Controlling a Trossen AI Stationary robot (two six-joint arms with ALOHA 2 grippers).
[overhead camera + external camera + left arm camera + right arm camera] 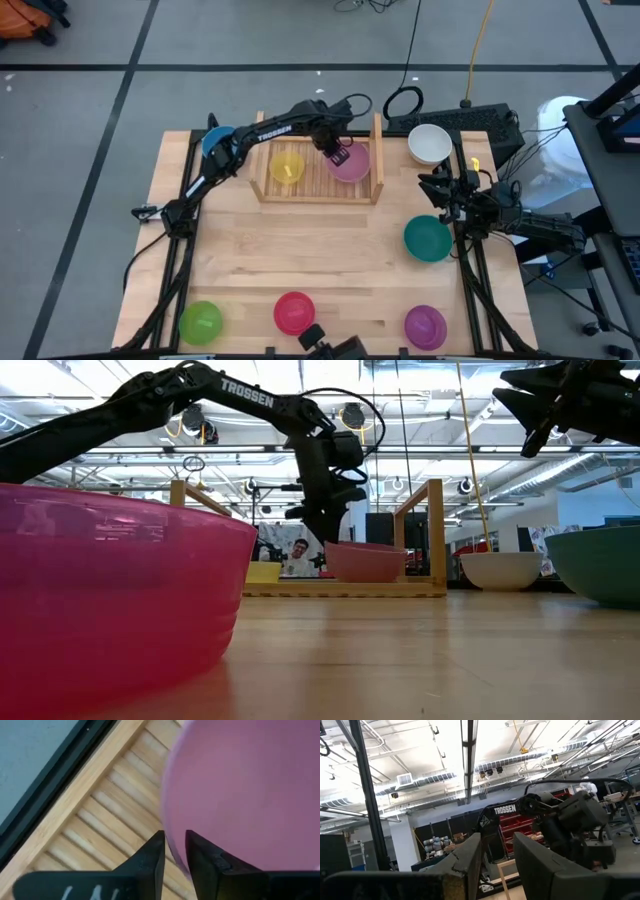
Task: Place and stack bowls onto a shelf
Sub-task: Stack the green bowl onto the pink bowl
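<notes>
The pink bowl (352, 163) sits at the right end of the light-wood shelf (318, 192), beside the yellow bowl (287, 167). My left gripper (333, 152) reaches over the shelf and is opening at the pink bowl's rim; it also shows in the low view (322, 538). My right gripper (432, 188) hovers open and empty above the table's right side, between the white bowl (430, 143) and the teal bowl (427, 238). The blue bowl (215, 140) lies on the table left of the shelf. My left gripper is letting go of the pink bowl's rim (172, 827) on its left side, one finger (150, 860) outside the wall and one inside. The fingers come from above, pointing down. The bowl sits upright and level, its bottom (365, 578) down at the shelf's slats.
The green (200, 322), red-magenta (294, 312) and purple (425, 325) bowls stand in a row along the near edge. The shelf's upright side boards (378, 150) flank the pink bowl. Cables and a dark box (470, 118) lie behind the table's far right.
</notes>
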